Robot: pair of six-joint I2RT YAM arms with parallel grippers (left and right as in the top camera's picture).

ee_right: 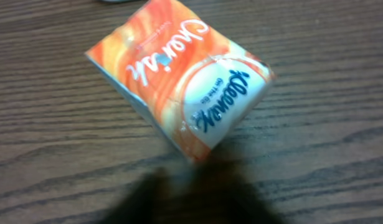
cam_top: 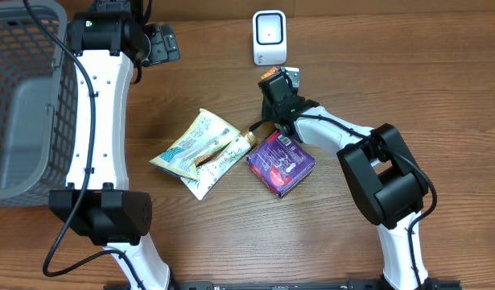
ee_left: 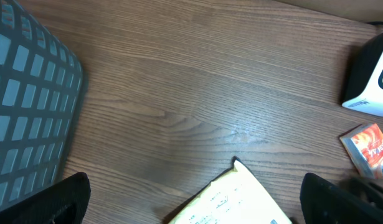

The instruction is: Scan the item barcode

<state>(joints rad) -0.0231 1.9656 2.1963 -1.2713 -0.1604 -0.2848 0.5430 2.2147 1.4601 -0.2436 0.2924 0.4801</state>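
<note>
Tabletop [cam_top: 392, 72] of brown wood carries everything, with a grey basket [cam_top: 22, 97] filling its left end. Left gripper [cam_top: 160, 44] hangs near the far side, jaws spread wide with nothing between them. Toward the middle lie pale snack bags [cam_top: 200, 149] and, close beside them, a purple pouch [cam_top: 281, 163]. At the far edge the white scanner [cam_top: 269, 36] stands upright. Just in front of it the orange tissue pack [ee_right: 179, 81] lies on the wood beneath the right gripper [cam_top: 278, 83]. Whether those jaws are parted or pinching the pack I cannot tell (the wrist view shows only a dark blur along its lower edge).

The pack looks light, soft and film-wrapped, so probably slippery and easily squashed. A gentle pinch across its narrow sides should hold it without crumpling. No barcode shows on the printed upper face, so it is likely underneath, and the grip should leave that side clear
</note>
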